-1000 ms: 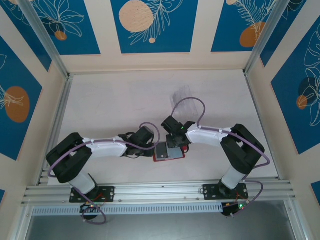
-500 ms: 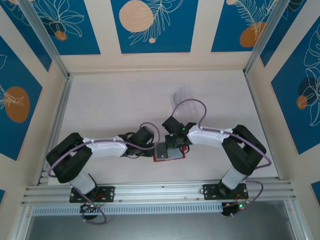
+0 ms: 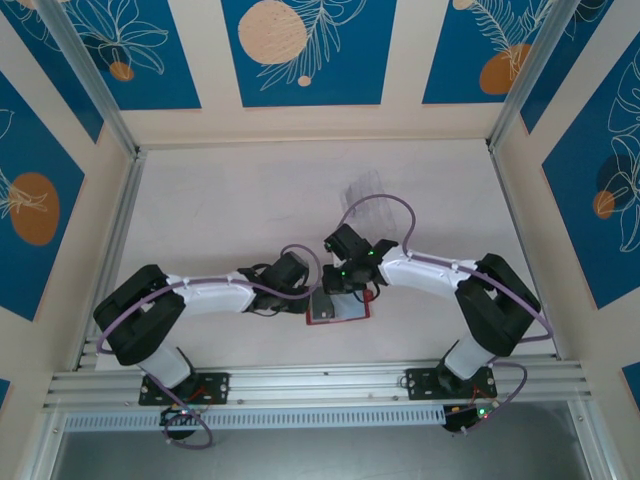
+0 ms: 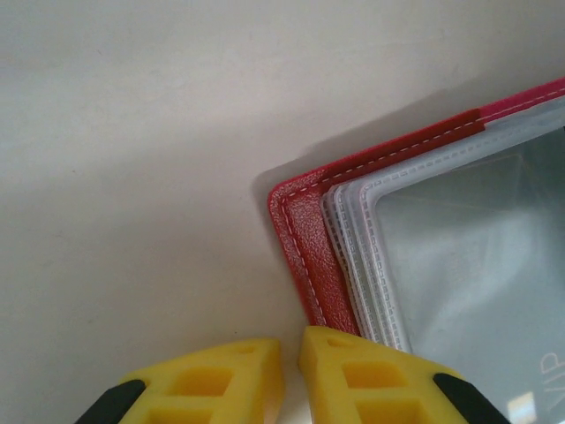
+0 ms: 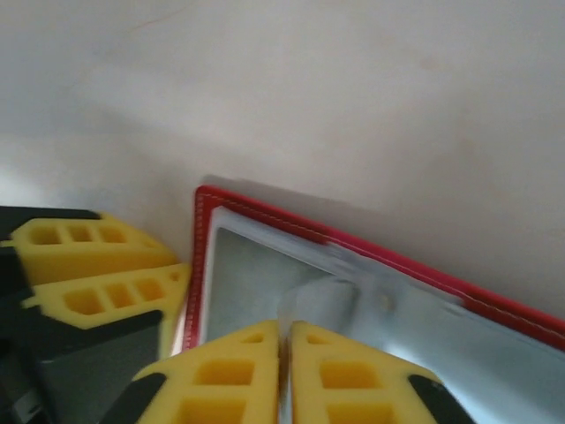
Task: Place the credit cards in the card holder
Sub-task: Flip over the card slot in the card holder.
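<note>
Card holder (image 3: 345, 312), a red folding wallet with a pale grey, shiny inside, lies opened flat on the white table (image 3: 230, 220). It sits low and centre in the overhead frame, between the tips of the two arms. Its long axis runs left to right across that frame.

We see the left gripper (image 4: 291, 375) at the bottom edge of its own wrist view. Its two yellow fingers are drawn almost together, with a thin slit between them and nothing in the slit. The holder's rounded red corner sits just above and to the right. Its stitched edge, backed by stacked clear sleeves (image 4: 459, 256), runs down behind the right-hand finger. We judge that this gripper is pinning the holder's left short end rather than pinching it, though the contact itself is hidden.

The right gripper (image 5: 284, 375) shows at the bottom centre of its wrist view, nearly closed, with a thin gap between its pads. The grey interior spreads just beyond its tips and off to the right. A pale blurred flap (image 5: 327, 291) rises just above them. We cannot tell what it is, or whether it is caught between the pads.

The coming move turns on one relation: the pockets lie straight ahead of and below the right gripper, which is the nearer to them. The left gripper waits at the holder's left end. We cannot tell which way the pocket mouths face.
</note>
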You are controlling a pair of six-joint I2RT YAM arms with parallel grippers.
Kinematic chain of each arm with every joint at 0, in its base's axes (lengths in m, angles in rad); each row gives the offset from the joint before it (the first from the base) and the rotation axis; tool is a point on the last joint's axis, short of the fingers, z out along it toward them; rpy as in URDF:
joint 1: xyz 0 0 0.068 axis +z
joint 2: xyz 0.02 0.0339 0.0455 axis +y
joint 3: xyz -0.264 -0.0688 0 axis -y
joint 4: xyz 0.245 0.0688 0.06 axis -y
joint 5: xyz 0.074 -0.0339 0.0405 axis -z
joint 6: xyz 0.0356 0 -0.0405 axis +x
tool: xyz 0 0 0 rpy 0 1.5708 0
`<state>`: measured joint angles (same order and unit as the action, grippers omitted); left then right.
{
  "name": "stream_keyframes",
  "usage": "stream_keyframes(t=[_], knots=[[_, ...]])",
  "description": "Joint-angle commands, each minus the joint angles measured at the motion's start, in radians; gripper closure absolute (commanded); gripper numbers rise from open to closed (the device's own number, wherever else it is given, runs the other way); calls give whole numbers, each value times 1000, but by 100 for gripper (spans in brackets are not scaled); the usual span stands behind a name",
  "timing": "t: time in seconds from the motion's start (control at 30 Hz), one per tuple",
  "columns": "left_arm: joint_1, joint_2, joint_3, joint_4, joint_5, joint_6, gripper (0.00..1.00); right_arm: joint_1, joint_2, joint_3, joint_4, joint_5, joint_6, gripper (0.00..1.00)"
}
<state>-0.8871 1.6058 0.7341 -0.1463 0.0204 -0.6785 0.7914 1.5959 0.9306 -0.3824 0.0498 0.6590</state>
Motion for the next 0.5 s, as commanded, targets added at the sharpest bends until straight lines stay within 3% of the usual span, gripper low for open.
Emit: stream_keyframes(t=[0.0,0.13,0.3,0.47], knots=[[-23,102,7,190,50,5,81,9,48,21,65,-169,38,81],[-21,94,-1,185,42,-1,81,7,49,12,116,-241,52,70],[-15,85,-20,189,35,-10,80,-3,-20,-19,152,-290,50,65],[0,76,-44,203,47,-18,79,-17,-138,-48,102,-226,22,58]])
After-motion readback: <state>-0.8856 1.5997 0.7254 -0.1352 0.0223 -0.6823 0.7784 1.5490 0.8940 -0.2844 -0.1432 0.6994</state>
